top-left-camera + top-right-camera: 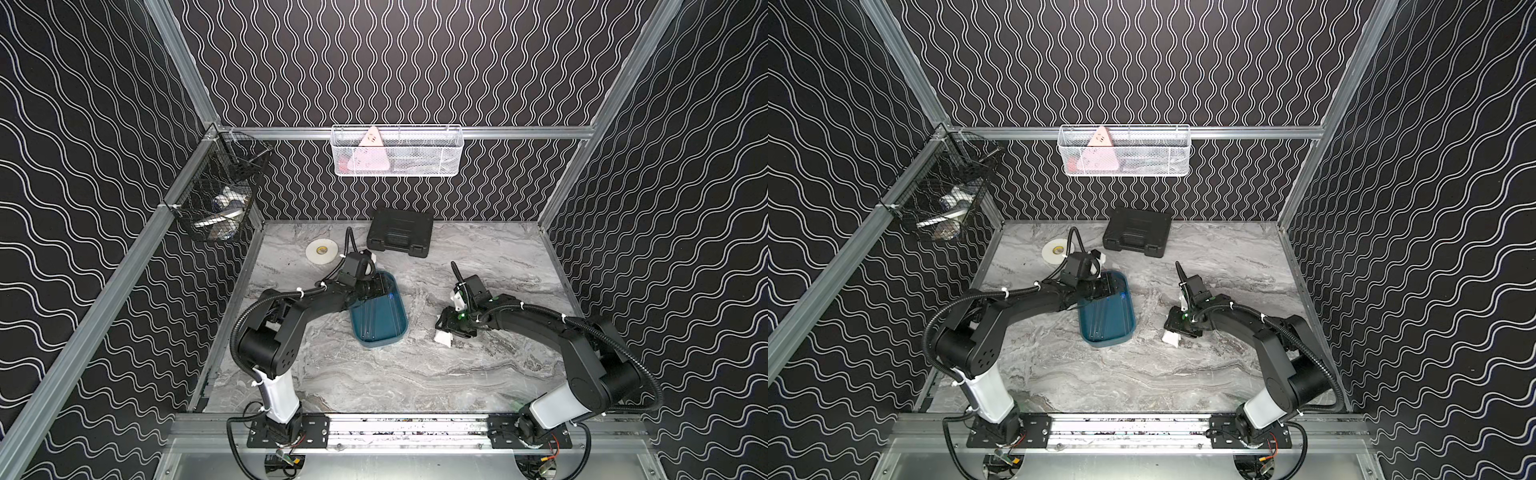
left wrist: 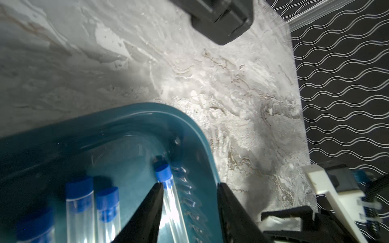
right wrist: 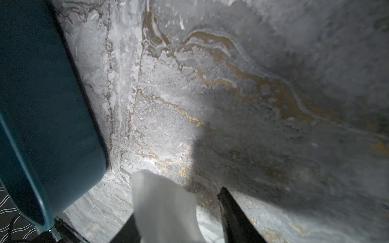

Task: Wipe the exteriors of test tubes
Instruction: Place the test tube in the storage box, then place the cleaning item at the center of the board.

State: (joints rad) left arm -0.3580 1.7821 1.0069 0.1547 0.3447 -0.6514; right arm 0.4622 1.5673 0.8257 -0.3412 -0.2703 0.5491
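Several clear test tubes with blue caps lie in the teal tray (image 2: 189,120). One test tube (image 2: 168,202) rests along the tray wall, between the spread fingers of my left gripper (image 2: 190,185). It touches neither finger. Beside it lie more tubes (image 2: 79,202). In both top views the left gripper (image 1: 376,289) hangs over the tray's far end (image 1: 406,320). My right gripper (image 3: 181,206) is open low over the table, right of the tray. A white tissue (image 3: 162,199) sits loose between its jaws, apart from one finger (image 3: 231,210).
A black case (image 1: 400,232) lies at the back of the marble table, with a white tape roll (image 1: 321,251) to its left. A black wire basket (image 1: 220,191) hangs on the left wall. On the back rail hangs a white mesh basket (image 1: 397,151).
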